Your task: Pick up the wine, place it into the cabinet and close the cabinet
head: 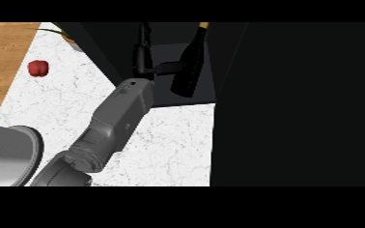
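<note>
Wine: dark bottle (189,63) with a yellowish top, tilted, neck up toward the view's top edge, base lower and a little left. It sits in the dark opening of the cabinet (160,38), above the grey cabinet floor (182,99); whether the base touches the floor cannot be told.
Hand: one black hand (145,60) at the end of a grey forearm (118,121) that comes up from the lower left. Fingers point up, fairly straight, along the bottle's left side; the thumb reaches sideways to the right and meets the bottle's body. The hand is dark against the dark cabinet, so how far it closes round the wine cannot be told. Which of the robot's hands it is cannot be told from this view either.
Door: a wide black panel (292,106) fills the right of the view, overlapping the counter.
Counter: white speckled top (178,145), with a wooden strip (14,48) at far left.
Red thing: small, round (37,68), on the counter well left of the cabinet.
Grey round object: (18,154) at the lower left edge, cut off.
Greenery: a bit of plant (61,30) at the cabinet's upper left corner.
</note>
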Controlling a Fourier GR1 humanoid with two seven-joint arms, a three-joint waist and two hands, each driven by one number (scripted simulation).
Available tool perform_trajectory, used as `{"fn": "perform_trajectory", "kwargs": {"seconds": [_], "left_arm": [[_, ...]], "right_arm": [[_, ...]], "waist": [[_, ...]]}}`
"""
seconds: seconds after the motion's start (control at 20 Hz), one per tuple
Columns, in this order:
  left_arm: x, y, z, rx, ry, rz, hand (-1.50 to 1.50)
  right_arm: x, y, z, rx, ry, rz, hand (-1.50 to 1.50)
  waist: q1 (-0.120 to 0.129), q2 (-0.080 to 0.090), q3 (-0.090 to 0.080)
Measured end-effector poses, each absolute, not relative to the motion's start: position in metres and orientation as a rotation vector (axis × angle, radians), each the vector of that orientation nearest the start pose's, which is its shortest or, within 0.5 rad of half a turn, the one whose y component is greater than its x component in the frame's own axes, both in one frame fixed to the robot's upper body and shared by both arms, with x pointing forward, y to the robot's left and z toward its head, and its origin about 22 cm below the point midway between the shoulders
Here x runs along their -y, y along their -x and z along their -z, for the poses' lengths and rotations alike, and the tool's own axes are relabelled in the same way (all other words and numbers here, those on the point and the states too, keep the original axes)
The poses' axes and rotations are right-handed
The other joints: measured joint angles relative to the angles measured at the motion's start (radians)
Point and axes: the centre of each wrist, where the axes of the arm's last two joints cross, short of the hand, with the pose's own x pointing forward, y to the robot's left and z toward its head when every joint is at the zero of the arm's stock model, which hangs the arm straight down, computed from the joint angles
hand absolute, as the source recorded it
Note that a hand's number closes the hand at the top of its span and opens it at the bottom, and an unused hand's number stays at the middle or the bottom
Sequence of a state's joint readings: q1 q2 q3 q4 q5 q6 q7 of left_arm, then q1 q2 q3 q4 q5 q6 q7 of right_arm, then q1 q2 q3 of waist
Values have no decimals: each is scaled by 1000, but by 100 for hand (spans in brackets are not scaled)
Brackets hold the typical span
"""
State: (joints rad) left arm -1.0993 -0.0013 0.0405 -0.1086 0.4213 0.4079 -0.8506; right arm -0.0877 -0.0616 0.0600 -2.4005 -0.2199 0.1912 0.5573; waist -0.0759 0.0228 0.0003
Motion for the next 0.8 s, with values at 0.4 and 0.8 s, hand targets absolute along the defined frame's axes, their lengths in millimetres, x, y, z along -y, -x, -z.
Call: {"fn": "perform_trajectory", "kwargs": {"seconds": [0.4, 0.8], "left_arm": [[-112, -420, -6, 1909, -98, -101, -150], [-112, -418, -4, 1918, -24, -163, -150]], "right_arm": [[210, -170, -195, 1903, -333, -331, -150], [205, -170, -198, 1884, -351, -330, -150]], "waist": [[2, -1, -1], [-2, -9, -1]]}}
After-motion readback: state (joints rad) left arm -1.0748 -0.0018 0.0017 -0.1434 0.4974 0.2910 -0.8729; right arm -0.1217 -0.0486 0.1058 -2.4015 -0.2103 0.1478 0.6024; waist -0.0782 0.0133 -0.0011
